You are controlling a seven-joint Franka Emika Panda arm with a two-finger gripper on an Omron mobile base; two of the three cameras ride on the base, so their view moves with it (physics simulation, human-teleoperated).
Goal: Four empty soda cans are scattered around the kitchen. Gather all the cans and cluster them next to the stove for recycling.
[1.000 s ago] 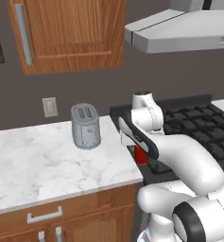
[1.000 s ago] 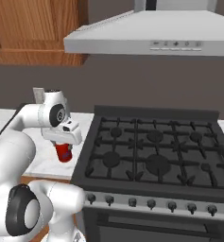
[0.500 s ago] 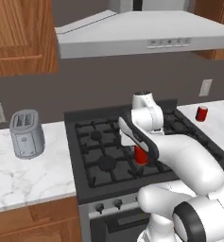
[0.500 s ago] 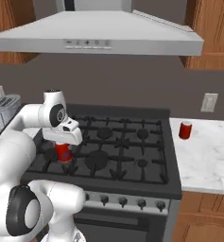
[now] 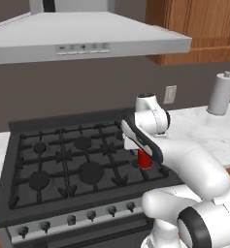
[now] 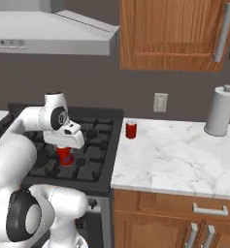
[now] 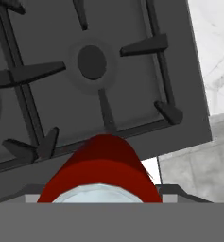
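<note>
And there's the red soda can [image 5: 144, 160], hanging upright under the pincer [image 5: 143, 154] above the right side of the stove [image 5: 63, 164], and the pincer is clamped on it, gripping it from above. From the right base camera the same can [image 6: 65, 156] sits tucked beneath the white hand, over the black iron grates, near the cooktop's right edge. Down the hand camera, the can [image 7: 100, 170] fills the lower middle, red wall and silvery top facing us, a burner and its grate arms spread out past it, with the stove's edge and a strip of pale marble beyond. The finger tips themselves are hidden by the can, so where each pad sits cannot be told. Now look right: a second soda can [image 6: 131, 130] stands upright on the marble table [image 6: 184, 160], just beside the stove's right edge, near the back wall. Well apart from it, further right on that table, stands the white paper towel roll [image 6: 221, 112], upright on its holder. A pale wall outlet [image 6: 160, 102] sits on the grey wall between the two. Overhead, the steel range hood [image 5: 87, 41] spans the cooktop, wooden cabinets [image 6: 179, 34] to its right. Along the stove's steel front runs a row of knobs [image 5: 70, 220].
</note>
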